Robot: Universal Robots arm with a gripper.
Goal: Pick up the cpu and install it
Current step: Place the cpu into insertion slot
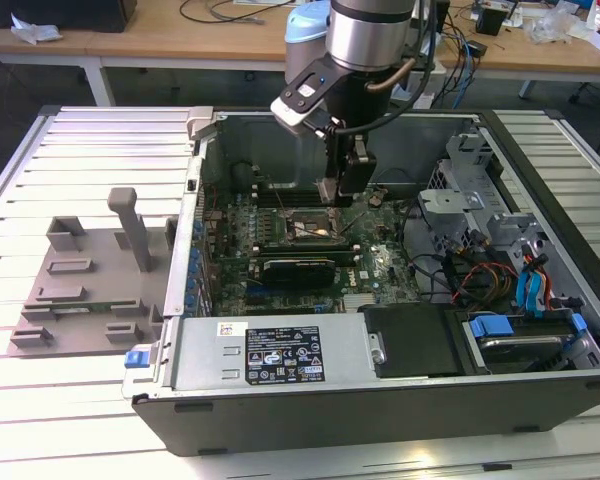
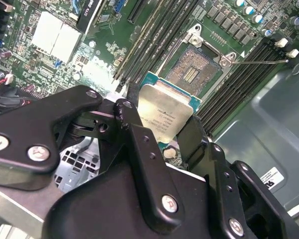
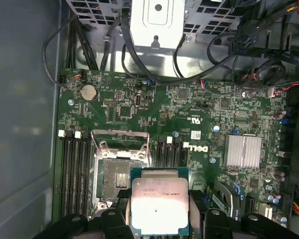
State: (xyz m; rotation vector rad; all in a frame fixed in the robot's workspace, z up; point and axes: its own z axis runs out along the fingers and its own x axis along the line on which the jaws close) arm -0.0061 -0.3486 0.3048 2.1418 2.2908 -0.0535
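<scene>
Over the motherboard (image 3: pixel 154 107) in the open computer case (image 1: pixel 280 355): gripper (image 2: pixel 162 120) clamped on the cpu (image 2: pixel 170 110) by its edges, chip held level, just beside the empty socket (image 2: pixel 192 69). Step judged: carrying for installation; chip unseated, needing square alignment.

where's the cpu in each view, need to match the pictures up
exterior view: too small to tell under the gripper, which hangs above the open socket.
first wrist view: the cpu is held by the gripper, close beside the socket.
second wrist view: the cpu is in the gripper, just short of the socket.
shared landmark: the open socket.
</scene>
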